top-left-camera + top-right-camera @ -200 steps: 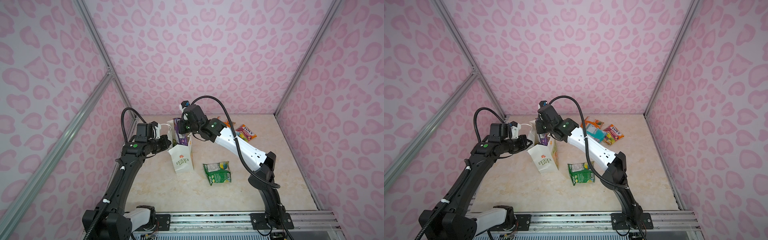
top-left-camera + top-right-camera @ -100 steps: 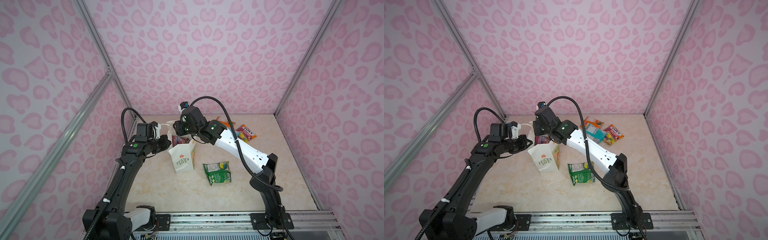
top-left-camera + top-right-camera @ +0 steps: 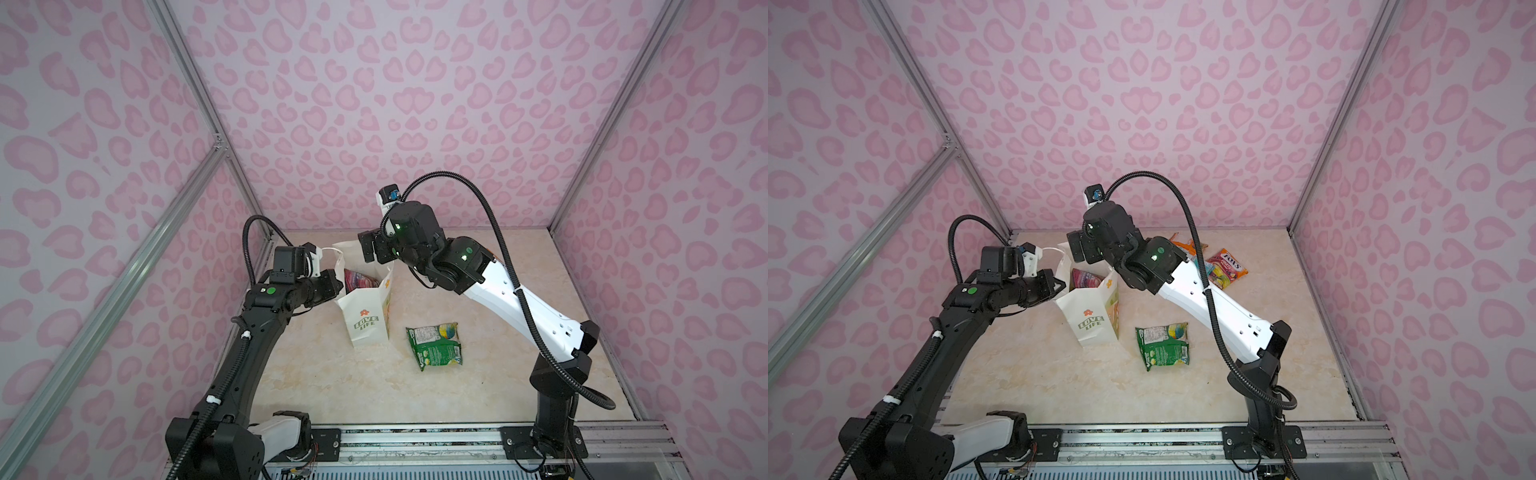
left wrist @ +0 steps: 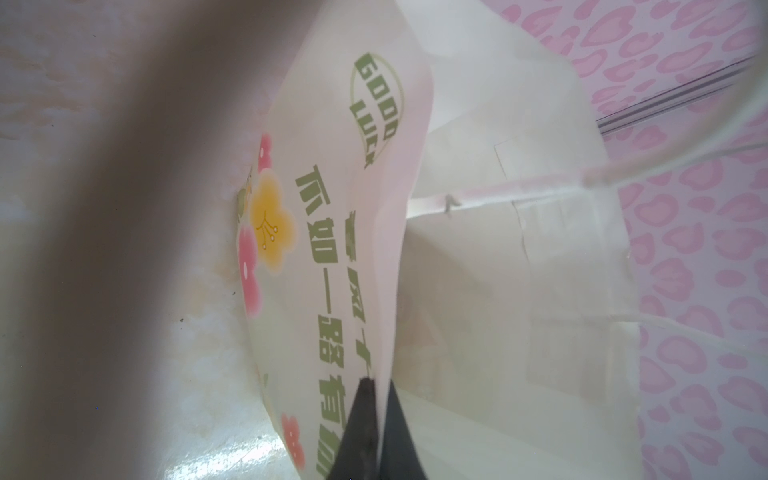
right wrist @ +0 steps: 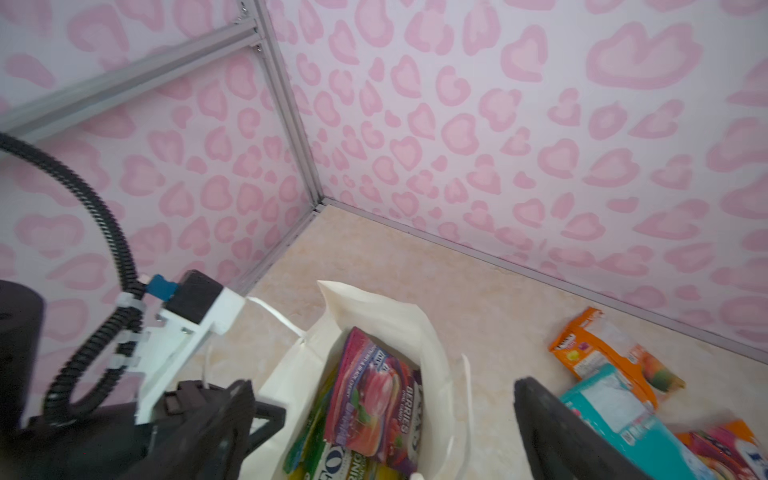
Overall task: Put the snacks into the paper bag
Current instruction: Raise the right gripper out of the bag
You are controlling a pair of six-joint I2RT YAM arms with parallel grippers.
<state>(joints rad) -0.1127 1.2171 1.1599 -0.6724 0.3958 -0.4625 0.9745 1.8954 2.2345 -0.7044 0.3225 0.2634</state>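
The white paper bag [image 3: 365, 309] [image 3: 1090, 311] stands upright at the table's middle left, mouth open. My left gripper [image 4: 380, 395] [image 3: 334, 286] is shut on the bag's side wall [image 4: 332, 249] at the rim. My right gripper [image 5: 384, 386] [image 3: 376, 253] hangs open just above the mouth, holding nothing. A purple snack packet [image 5: 374, 399] [image 3: 1086, 278] lies inside the bag on a green-yellow one [image 5: 328, 453]. A green packet [image 3: 434, 345] [image 3: 1163, 343] lies on the table right of the bag. Orange [image 5: 598, 349], teal [image 5: 615, 407] and pink-red [image 3: 1227, 266] packets lie at the back right.
Pink patterned walls with aluminium posts [image 3: 582, 166] close in the table on three sides. A metal rail [image 3: 415, 436] carrying both arm bases runs along the front edge. The right arm [image 3: 519, 303] stretches over the table from the front right.
My right gripper has opened and let go of the purple packet, which has dropped into the bag. The left gripper has kept its hold on the bag.
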